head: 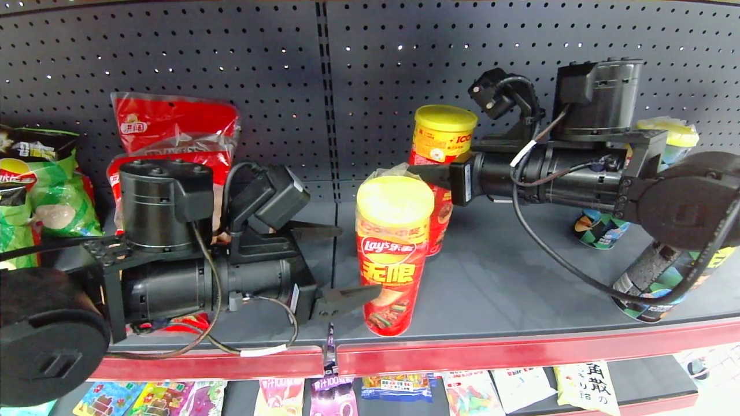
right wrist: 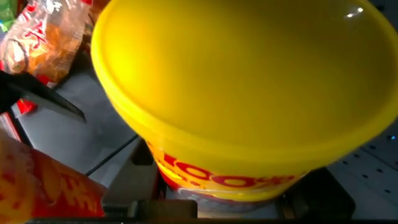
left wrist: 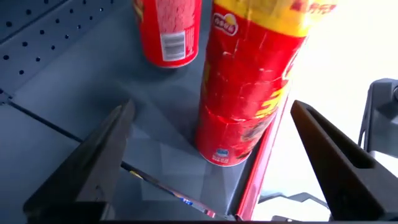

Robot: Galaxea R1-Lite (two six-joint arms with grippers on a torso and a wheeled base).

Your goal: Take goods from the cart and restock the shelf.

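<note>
Two red chip cans with yellow lids stand on the grey shelf [head: 509, 277]. The front can [head: 393, 254] [left wrist: 249, 81] is near the shelf's edge. My left gripper [head: 341, 263] is open just left of it, with the can a little beyond its fingertips [left wrist: 102, 155]. The rear can [head: 444, 136] [right wrist: 242, 81] stands behind and to the right. My right gripper [head: 430, 169] is shut on its upper part, one finger across its front and the other hidden behind it.
Red snack bags [head: 173, 130] lean on the pegboard behind my left arm, with green bags [head: 34, 185] at the far left. Dark patterned cans [head: 598, 228] stand under my right arm. The shelf's red front lip [head: 491, 352] runs below, above a lower shelf of packets.
</note>
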